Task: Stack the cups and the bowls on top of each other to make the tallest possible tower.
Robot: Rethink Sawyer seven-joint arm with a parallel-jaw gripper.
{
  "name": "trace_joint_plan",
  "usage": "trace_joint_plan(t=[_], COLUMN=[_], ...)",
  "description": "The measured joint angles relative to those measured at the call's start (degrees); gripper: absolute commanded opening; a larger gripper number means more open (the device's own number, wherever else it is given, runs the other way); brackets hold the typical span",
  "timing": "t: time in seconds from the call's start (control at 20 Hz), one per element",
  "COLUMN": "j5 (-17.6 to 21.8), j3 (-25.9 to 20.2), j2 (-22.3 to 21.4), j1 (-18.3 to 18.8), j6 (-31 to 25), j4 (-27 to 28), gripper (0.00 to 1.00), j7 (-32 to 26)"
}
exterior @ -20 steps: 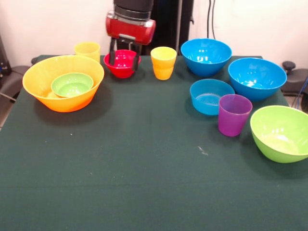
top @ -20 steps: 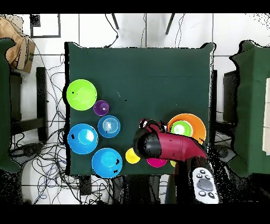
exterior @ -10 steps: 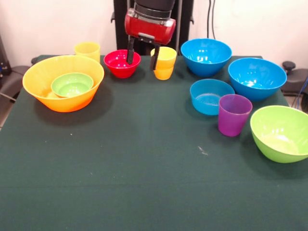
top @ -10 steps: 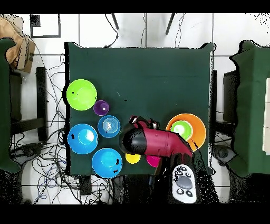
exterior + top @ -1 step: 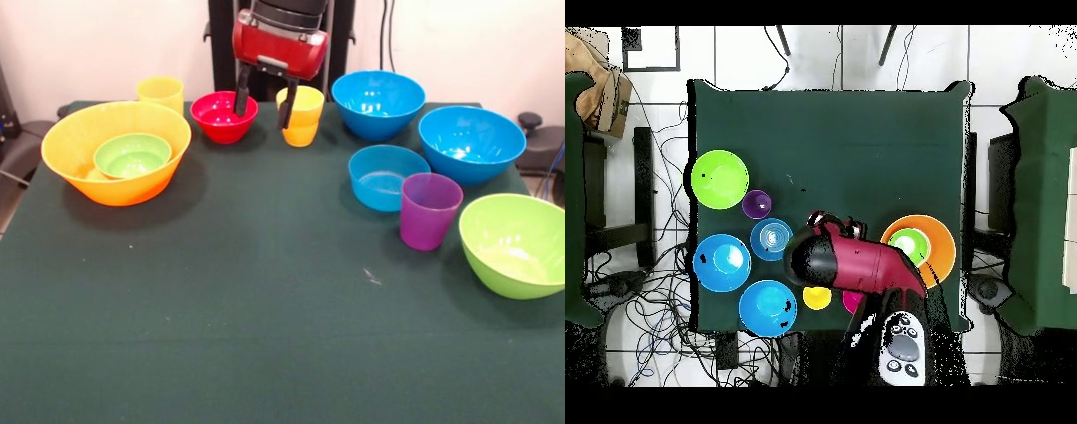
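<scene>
Taking the big orange bowl (image 5: 116, 150) as my marker, nearest the camera and far off to its right sat the lime green bowl (image 5: 516, 243), with the purple cup (image 5: 429, 210) just beside it. A little further back lay the shallow blue bowl (image 5: 387, 177), touching or nearly touching that cup, then the two large blue bowls (image 5: 470, 143) beyond. The orange bowl itself held the small green bowl (image 5: 132, 155), which was all the tower amounted to.

Behind and to its right stood the red bowl (image 5: 222, 116) and a yellow cup (image 5: 301, 115); a second yellow cup (image 5: 160, 92) stood just behind the orange bowl. My gripper (image 5: 264, 94) hung released and empty, its fingers spread between red bowl and cup.

To do this well, I judged I should centre one finger over a rim further right, descend squarely, and clench only once it was straddled.
</scene>
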State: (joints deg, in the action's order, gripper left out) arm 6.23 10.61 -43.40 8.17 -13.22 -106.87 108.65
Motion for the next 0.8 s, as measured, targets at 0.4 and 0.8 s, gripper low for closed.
trace_joint_plan(t=[0.4,0.8], j5=[-2.1,-3.9], j3=[2.0,4.2], j2=[0.1,1.2], j1=[-2.8,-5.7], j6=[-0.9,-3.0], j4=[1.4,2.9], gripper=[1.0,1.0], j7=[0.0,0.0])
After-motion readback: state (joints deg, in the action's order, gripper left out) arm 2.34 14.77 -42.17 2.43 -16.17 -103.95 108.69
